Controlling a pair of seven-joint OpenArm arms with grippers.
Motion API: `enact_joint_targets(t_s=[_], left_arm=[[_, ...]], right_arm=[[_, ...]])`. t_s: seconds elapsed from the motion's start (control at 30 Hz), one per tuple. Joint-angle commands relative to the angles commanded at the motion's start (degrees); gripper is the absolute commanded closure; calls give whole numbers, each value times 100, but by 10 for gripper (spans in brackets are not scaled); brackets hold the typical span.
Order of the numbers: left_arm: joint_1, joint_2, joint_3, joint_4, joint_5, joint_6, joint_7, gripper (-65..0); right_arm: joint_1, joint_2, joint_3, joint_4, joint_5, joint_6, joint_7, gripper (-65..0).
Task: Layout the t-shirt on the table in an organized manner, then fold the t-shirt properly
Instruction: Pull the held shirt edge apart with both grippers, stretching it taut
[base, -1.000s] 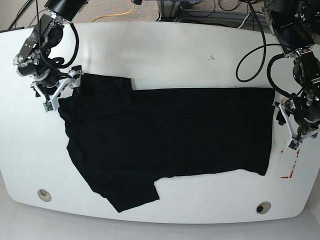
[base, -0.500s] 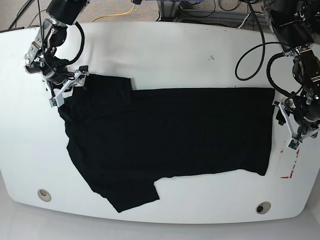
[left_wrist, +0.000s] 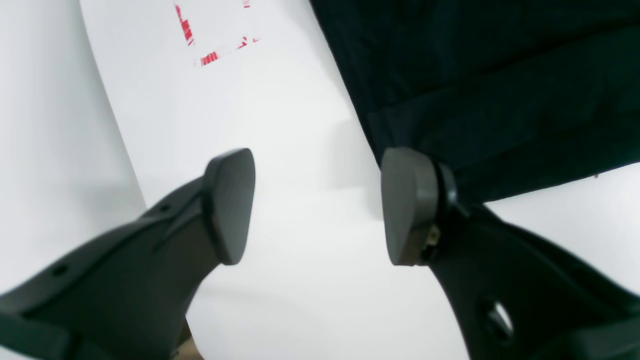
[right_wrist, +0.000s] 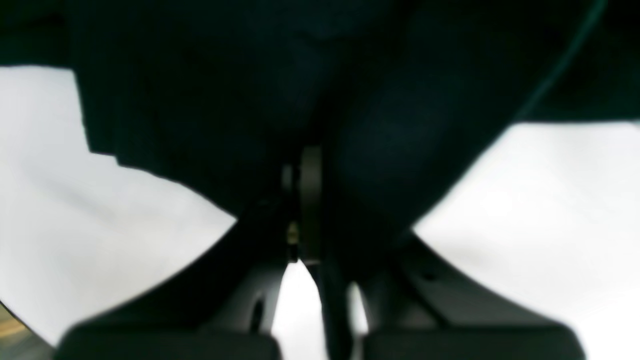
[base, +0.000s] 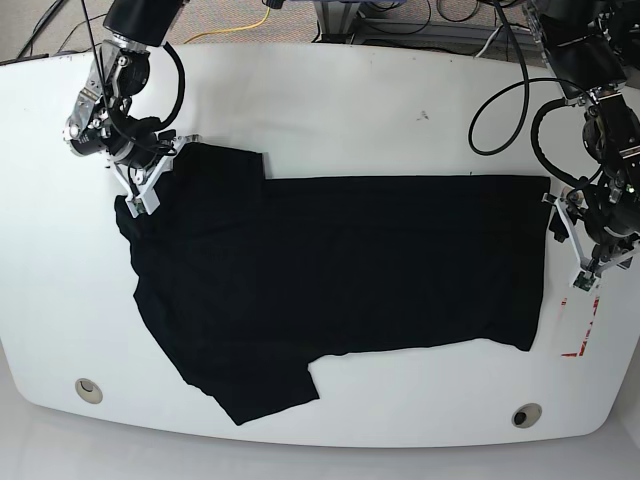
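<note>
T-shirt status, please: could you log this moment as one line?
t-shirt: spread flat on table | right gripper: shut on t-shirt | left gripper: open, beside hem

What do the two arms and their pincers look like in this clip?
Both arms are black, jointed and trailing looped black cables. The left pincer has dark grey rounded pads on black fingers; in the base view the right pincer shows white bracket parts at the wrist.

Left arm: reaches down at the base view's right side; left pincer (left_wrist: 317, 205) with jaws spread wide, nothing between them, black pads (left_wrist: 230, 202) facing each other. Right arm: bent low at that view's left; right pincer (right_wrist: 300, 200) with jaws pressed together on dark fabric.
</note>
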Motion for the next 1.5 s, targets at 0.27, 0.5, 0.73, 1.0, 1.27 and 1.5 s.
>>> enact_joint_targets(t_s=[0.27,0.5,0.73,1.0,1.27,1.5], left_arm=[[79,0,18,0,0,0,0,-372],[123,9,35,0,9,0,0,-372],[123,9,35,0,9,0,9,-372],[123,53,35,0,9,0,26,-372],[352,123,44,404,0,0,-9,-372],[765,79,-26,765,0,0,-193,-372]], right_arm=[[809,-97,0,299,0,0,-651,0],[1609,-167,-273,-413,-9,0,-624,0],[2338,-308,-343,-1697,-62,0,105,-3],[3095,70,-1090,-2840,-53,0,835,-452],[2637,862,-1442,-1477,-53,0,545,-650],[1618,1688,-1407,-501,-70,0,571,-650]])
